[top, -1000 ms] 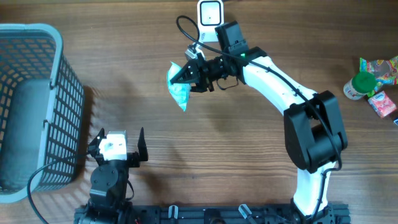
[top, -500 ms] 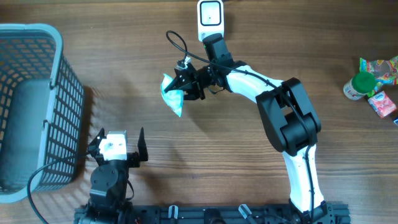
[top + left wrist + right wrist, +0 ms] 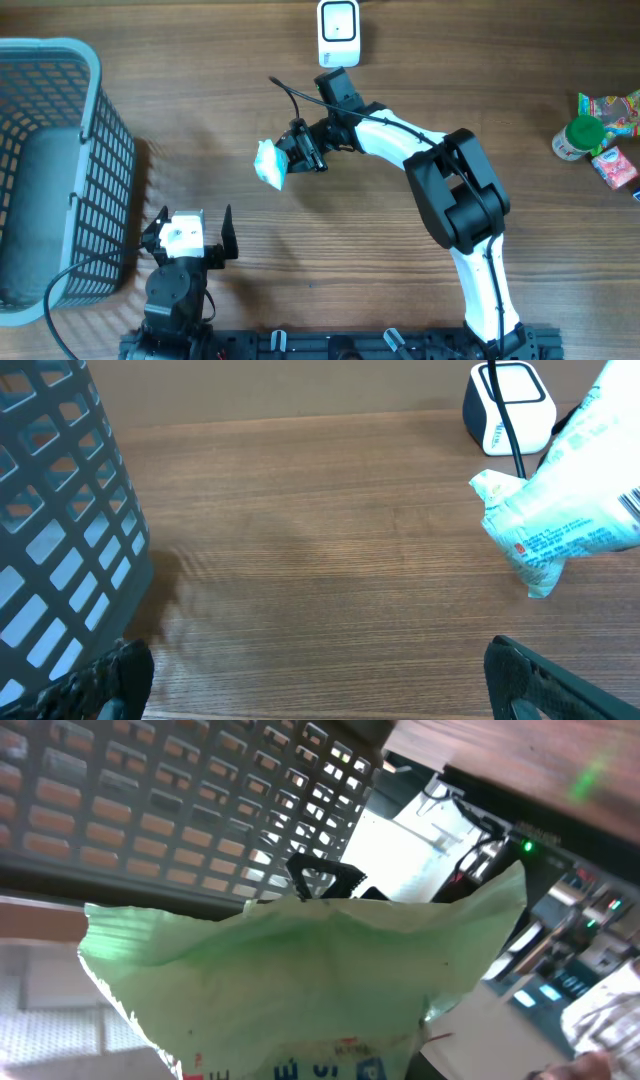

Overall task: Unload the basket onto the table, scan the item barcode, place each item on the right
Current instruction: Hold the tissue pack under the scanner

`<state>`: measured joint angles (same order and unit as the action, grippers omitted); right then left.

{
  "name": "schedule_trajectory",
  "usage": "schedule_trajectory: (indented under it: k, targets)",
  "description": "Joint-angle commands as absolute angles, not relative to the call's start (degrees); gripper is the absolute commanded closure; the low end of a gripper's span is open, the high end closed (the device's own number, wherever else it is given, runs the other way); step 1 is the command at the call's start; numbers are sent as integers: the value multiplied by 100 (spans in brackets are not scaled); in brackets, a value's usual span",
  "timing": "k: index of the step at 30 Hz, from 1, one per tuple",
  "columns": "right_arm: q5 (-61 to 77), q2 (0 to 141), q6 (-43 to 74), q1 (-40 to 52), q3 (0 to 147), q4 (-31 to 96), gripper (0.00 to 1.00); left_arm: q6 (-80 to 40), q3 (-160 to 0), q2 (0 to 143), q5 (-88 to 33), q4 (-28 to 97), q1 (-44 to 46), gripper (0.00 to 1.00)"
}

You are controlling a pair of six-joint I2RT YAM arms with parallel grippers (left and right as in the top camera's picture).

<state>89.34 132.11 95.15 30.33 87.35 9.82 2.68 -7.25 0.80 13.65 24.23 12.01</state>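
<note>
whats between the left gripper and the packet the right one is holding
Only bare wooden table, per the overhead view, between the left gripper and the packet.

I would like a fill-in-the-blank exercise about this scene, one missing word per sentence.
The right gripper holds the packet, while the left gripper is ___ and empty.
The basket stands on the robot's ___ side.
The scanner at the far edge is ___ in colour.
The small bottle on the right has a ___ cap.
Missing words: open, left, white, green.

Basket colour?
Grey-blue basket, open grid walls; the overhead view shows it best.
</note>
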Motion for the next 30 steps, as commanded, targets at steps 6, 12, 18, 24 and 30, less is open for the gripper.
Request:
schedule_trajectory:
  k: [6, 12, 18, 24, 30]
  targets:
    - [9142, 13233, 11786, 2768, 8764, 226, 96, 213, -711, 38, 1398, 2408, 1227, 0]
    - [8532, 13222, 11850, 2488, 8820, -4176, 96, 213, -711, 38, 1398, 2408, 1227, 0]
    - [8147, 12962, 9874, 2449, 10722, -6497, 95, 213, -711, 38, 1398, 2408, 1227, 0]
    - [6497, 12962, 4412, 2298, 10908, -3092, 95, 213, -711, 38, 1398, 2408, 1227, 0]
    - [816, 12962, 2292, 2265, 11594, 679, 95, 213, -711, 38, 1398, 2408, 1227, 0]
